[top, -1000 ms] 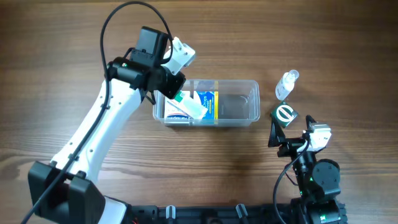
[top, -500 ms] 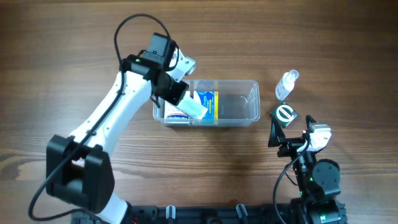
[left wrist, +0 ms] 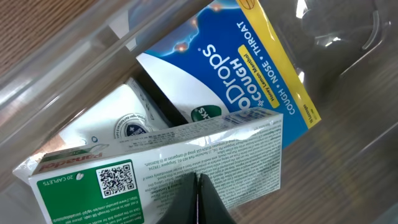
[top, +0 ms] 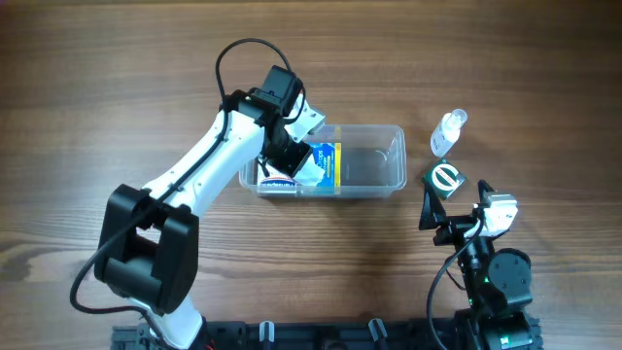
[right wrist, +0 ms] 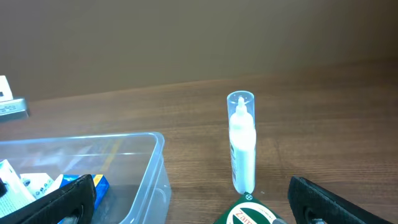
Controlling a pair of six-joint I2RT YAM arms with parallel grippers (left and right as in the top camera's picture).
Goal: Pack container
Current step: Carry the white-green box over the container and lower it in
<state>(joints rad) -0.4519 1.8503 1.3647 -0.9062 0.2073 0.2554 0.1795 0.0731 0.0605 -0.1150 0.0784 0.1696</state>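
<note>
The container (top: 374,165) is a clear tub at mid-table. Its left half holds a blue cough-drops box (left wrist: 249,74), a green-and-white box (left wrist: 155,168) and a white box (left wrist: 124,124) beneath them. My left gripper (left wrist: 198,182) reaches into that end (top: 292,156). Its jaws are shut with nothing between them, tips at the printed face of the green-and-white box. My right gripper (right wrist: 189,186) stands open to the right of the tub (top: 454,202). Just ahead of it lies a small green box (right wrist: 249,214).
A small clear-capped white bottle (right wrist: 242,143) stands upright beyond the green box (top: 446,178), right of the tub's right wall (right wrist: 155,168). The tub's right half shows only its bare floor. Wood table surrounds everything.
The left arm swung right and carried its gripper from the tub's left rim down over the boxes inside. Its jaws closed fully. The right arm stayed still.
</note>
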